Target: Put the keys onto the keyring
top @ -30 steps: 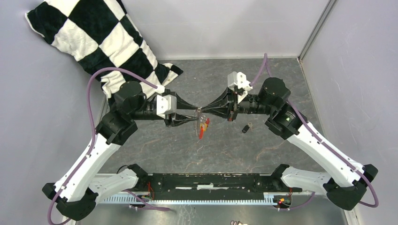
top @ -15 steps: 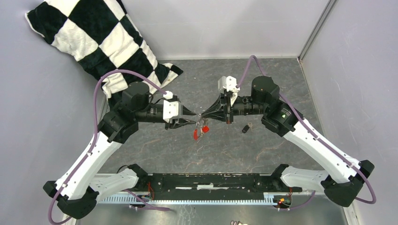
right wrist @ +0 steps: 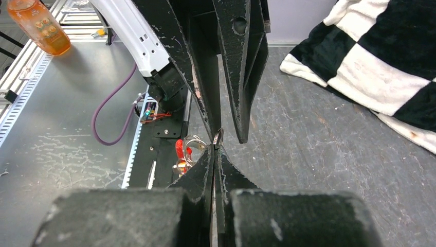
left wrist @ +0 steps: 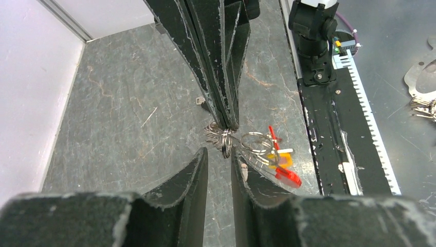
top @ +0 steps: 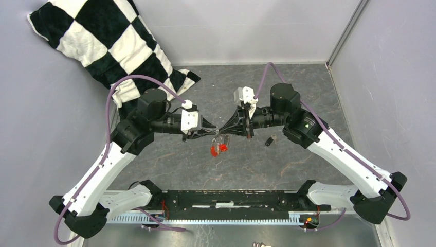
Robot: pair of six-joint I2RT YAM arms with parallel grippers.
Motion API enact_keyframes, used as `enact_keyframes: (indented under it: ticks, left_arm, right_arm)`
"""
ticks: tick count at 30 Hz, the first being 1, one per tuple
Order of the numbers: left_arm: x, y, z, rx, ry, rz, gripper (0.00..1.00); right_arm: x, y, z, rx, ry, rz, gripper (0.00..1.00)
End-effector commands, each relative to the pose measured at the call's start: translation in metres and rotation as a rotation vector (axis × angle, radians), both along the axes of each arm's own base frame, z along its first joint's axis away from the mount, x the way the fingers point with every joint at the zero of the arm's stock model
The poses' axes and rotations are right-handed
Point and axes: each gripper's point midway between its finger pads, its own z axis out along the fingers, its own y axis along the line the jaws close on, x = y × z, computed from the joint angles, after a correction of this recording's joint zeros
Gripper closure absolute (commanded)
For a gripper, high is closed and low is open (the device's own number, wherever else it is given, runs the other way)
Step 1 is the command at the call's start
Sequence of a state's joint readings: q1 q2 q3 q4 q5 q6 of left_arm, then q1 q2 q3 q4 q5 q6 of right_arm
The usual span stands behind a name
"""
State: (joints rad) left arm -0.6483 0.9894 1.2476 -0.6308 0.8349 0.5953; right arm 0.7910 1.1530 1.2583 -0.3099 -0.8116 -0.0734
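My right fingers (right wrist: 199, 174) clamp the thin keyring (right wrist: 218, 137), likely stiff and slippery; left fingers (left wrist: 191, 174), partly open, straddle its rim.

A thick plush cloth (top: 103, 46) in large black and white checks lies heaped at the table's far left corner, one end climbing the wall, the other trailing onto the surface. The table (top: 308, 82) is dark grey with pale, marble-like veins. Plain pale lilac walls (top: 247, 25) close in 3 sides. A slim metal strip (top: 345, 32) rises at the far right corner. Along the near edge runs a long black bar (top: 231, 198), with a pale slotted strip (top: 205, 219) just beyond it. Past that edge, on a scuffed metal bench (right wrist: 61, 144), stands 1 translucent orange bottle (right wrist: 38, 25).
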Motion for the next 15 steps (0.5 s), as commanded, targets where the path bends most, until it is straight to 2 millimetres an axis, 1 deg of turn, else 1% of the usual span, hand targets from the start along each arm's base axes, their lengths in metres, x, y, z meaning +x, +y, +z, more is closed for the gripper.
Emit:
enact_keyframes:
  ticks: [1,7,9,12,13,14,15]
  left_arm:
    - [-0.006,-0.004,0.017,-0.038,-0.029,-0.043,0.72]
    - [-0.008,0.0,0.009,-0.001,-0.033,-0.053,0.89]
    - [-0.011,0.001,0.009,0.002,-0.043,-0.068,0.96]
    - [-0.014,0.0,0.011,-0.007,-0.074,-0.1,0.98]
    - [-0.015,0.0,0.012,-0.011,-0.104,-0.117,0.98]
    - [-0.017,0.0,0.013,-0.017,-0.136,-0.138,0.98]
    - [-0.019,0.0,0.015,-0.024,-0.17,-0.159,0.98]
  right_arm:
    - [-0.006,0.003,0.028,0.071,-0.067,0.036,0.99]
    - [-0.007,0.003,0.03,0.077,-0.07,0.039,0.99]
    - [-0.008,0.004,0.03,0.081,-0.067,0.046,1.0]
    - [-0.012,0.005,0.031,0.096,-0.052,0.064,0.99]
    - [-0.013,0.006,0.032,0.102,-0.05,0.069,0.97]
    - [-0.013,0.005,0.033,0.106,-0.048,0.07,0.84]
    - [-0.015,0.004,0.036,0.111,-0.051,0.071,0.75]
